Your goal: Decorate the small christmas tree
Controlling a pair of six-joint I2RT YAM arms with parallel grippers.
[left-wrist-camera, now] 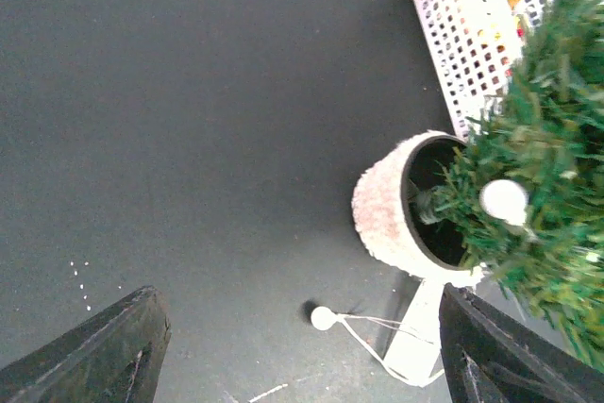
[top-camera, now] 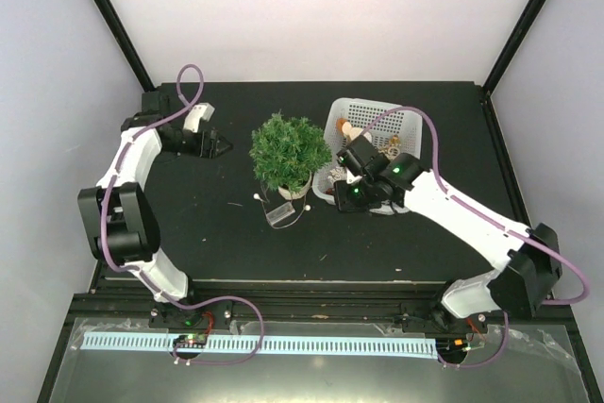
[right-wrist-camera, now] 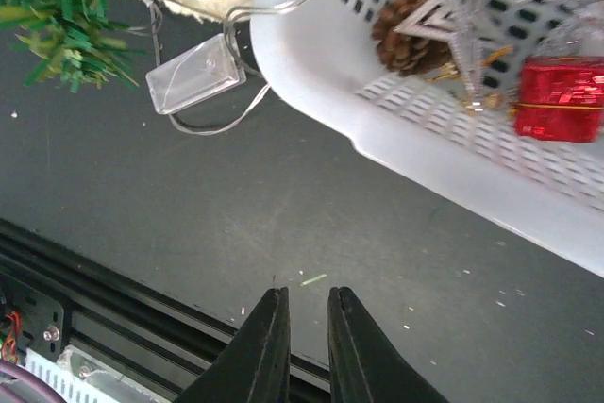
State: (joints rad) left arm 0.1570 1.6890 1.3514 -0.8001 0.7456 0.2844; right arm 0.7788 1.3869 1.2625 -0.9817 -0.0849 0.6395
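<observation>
The small christmas tree [top-camera: 288, 151], a bushy miniature with dark green needle branches, stands upright in its round beige fuzzy base [left-wrist-camera: 382, 205] near the middle of the black table [top-camera: 189, 243]. 1 small white ball [left-wrist-camera: 505, 200] sits among its branches in your left wrist view. Just in front of the base lies a clear plastic box [right-wrist-camera: 196, 74] with thin wire running from it, and a small white bead [left-wrist-camera: 323, 317] rests on the table beside that wire.

Immediately to the tree's right you have the white perforated plastic basket [top-camera: 377, 106], its near corner close to the tree's base. Inside it you can see a brown pine cone [right-wrist-camera: 408, 40], a silver glitter star [right-wrist-camera: 453, 16] and a red gift-box ornament [right-wrist-camera: 564, 98].

Your right gripper [right-wrist-camera: 307, 327] hangs over bare table just in front of the basket, its 2 fingers drawn nearly together with only a thin gap and nothing between them. Your left gripper [left-wrist-camera: 307, 356] sits to the tree's left, pointing toward it, released wide and empty, apart from the branches.
</observation>
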